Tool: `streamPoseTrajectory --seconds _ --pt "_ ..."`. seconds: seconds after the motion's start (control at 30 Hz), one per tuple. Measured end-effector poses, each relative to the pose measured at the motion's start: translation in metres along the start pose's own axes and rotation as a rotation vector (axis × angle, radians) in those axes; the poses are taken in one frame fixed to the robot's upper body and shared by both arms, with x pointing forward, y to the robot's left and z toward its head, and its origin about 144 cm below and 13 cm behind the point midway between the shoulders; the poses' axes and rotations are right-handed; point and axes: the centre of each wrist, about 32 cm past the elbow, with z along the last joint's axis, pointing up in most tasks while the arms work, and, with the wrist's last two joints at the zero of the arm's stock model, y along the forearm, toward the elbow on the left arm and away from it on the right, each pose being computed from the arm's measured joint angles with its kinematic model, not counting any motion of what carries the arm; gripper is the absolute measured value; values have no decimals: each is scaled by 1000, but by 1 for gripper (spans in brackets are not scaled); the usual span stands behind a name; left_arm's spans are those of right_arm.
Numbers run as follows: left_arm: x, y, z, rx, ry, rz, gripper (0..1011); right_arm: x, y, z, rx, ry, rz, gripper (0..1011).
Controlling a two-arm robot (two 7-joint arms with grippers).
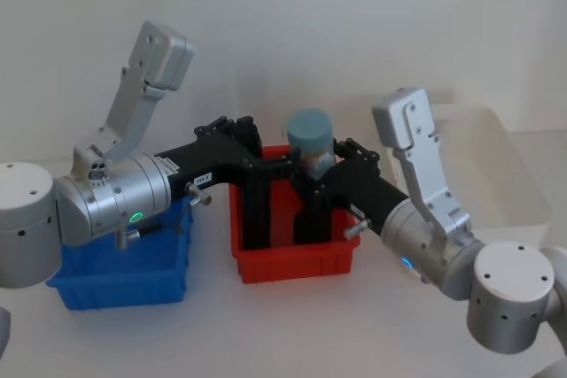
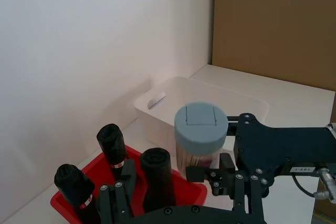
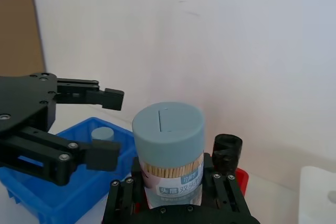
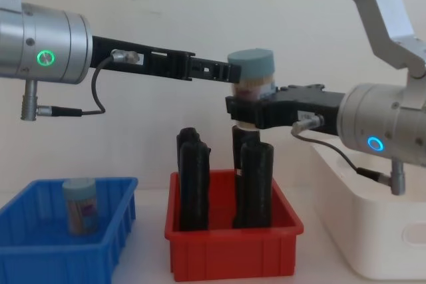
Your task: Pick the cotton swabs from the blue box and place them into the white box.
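A cotton swabs jar [image 1: 312, 139] with a teal lid hangs above the red bin, and my right gripper [image 1: 323, 179] is shut on its clear body [image 3: 168, 150]. In the chest view the jar [image 4: 253, 71] is high over the bin, held from the right by that gripper [image 4: 249, 112]. My left gripper [image 1: 266, 152] is open just left of the jar, its fingers [image 3: 105, 153] spread and apart from it. Another cotton swabs jar [image 4: 80, 204] stands in the blue box [image 4: 40, 257] at the left. The white box [image 1: 523, 183] sits at the right.
A red bin [image 4: 233, 251] between the two boxes holds tall black upright objects [image 4: 193, 184], directly under the held jar. Both grippers meet above it. A white wall stands close behind the table.
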Motion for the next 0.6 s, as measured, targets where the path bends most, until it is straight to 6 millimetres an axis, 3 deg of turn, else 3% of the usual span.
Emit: streamPoseTrajectory --seconds 0.6 --pt "0 0 0 0 0 0 1004 33 -47 -6 2 27 -268 642"
